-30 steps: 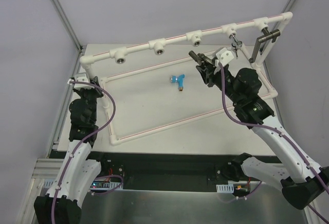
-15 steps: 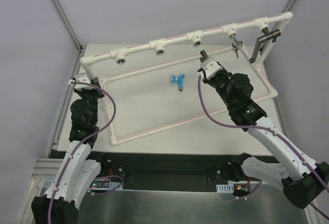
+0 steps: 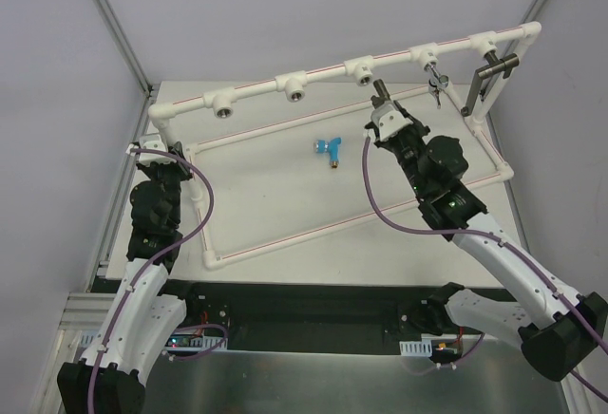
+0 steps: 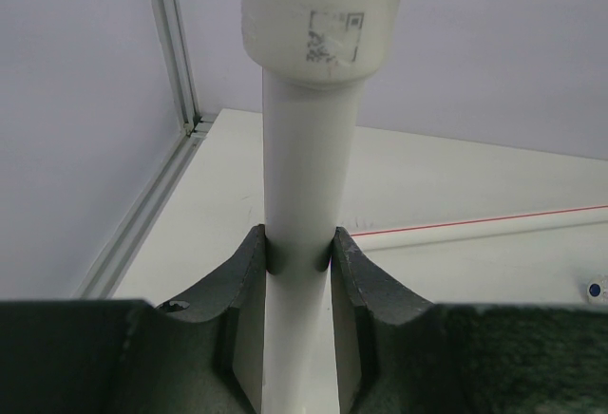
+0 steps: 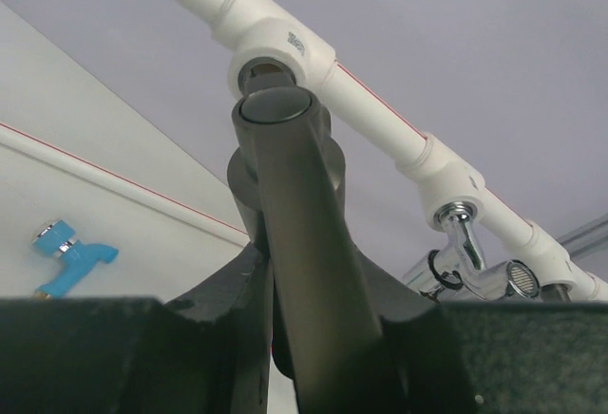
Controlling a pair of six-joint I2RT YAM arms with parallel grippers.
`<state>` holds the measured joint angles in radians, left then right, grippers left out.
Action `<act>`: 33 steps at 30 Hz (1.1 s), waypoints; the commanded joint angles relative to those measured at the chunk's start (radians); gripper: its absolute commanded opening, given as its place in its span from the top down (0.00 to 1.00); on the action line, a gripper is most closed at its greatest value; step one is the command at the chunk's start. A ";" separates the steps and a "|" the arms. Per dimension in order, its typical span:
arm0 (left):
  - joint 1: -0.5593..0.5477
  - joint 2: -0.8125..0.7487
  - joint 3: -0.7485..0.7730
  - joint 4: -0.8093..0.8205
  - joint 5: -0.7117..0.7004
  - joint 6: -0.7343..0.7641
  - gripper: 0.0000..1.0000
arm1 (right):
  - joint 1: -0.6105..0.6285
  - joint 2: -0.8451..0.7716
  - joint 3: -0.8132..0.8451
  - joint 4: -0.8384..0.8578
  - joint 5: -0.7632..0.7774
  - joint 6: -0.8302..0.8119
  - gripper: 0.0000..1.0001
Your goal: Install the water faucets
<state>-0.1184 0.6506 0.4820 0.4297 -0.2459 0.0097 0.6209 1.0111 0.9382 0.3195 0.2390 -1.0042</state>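
Bracing the white pipe frame (image 3: 256, 92), the left gripper (image 4: 297, 251) is clamped on its left corner post. The right gripper (image 5: 304, 286) is clenched on the dark grey faucet (image 5: 285, 148), its end just before the frame's third socket (image 5: 269, 65) from the left. The call now is to square the threads to that socket, press gently, then twist. The blue faucet (image 3: 330, 147) lies inside the frame's base loop.

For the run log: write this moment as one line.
left gripper: shut on frame post | right gripper: shut on dark grey faucet, tip near rail socket | blue faucet: lying on table
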 commanded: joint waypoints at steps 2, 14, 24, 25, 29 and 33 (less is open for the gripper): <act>-0.020 0.011 0.029 -0.003 0.085 -0.060 1.00 | 0.005 0.027 0.048 0.095 -0.061 0.018 0.98; -0.020 0.007 0.029 -0.003 0.100 -0.054 1.00 | 0.008 0.031 0.086 0.067 -0.096 0.052 0.98; -0.021 -0.005 0.030 -0.002 0.114 -0.054 1.00 | 0.010 0.061 0.103 0.044 -0.066 0.024 0.98; -0.021 -0.006 0.030 -0.003 0.115 -0.054 1.00 | 0.008 0.066 0.102 0.044 -0.066 0.023 0.98; -0.021 -0.014 0.030 -0.003 0.115 -0.051 1.00 | 0.008 0.080 0.097 0.044 -0.064 0.018 0.98; -0.021 -0.020 0.032 -0.003 0.115 -0.047 1.00 | 0.007 0.092 0.093 0.047 -0.060 0.018 0.98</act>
<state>-0.1181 0.6426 0.4843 0.4217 -0.2405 0.0101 0.6243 1.1000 0.9936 0.3008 0.1741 -0.9810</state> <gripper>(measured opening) 0.242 0.271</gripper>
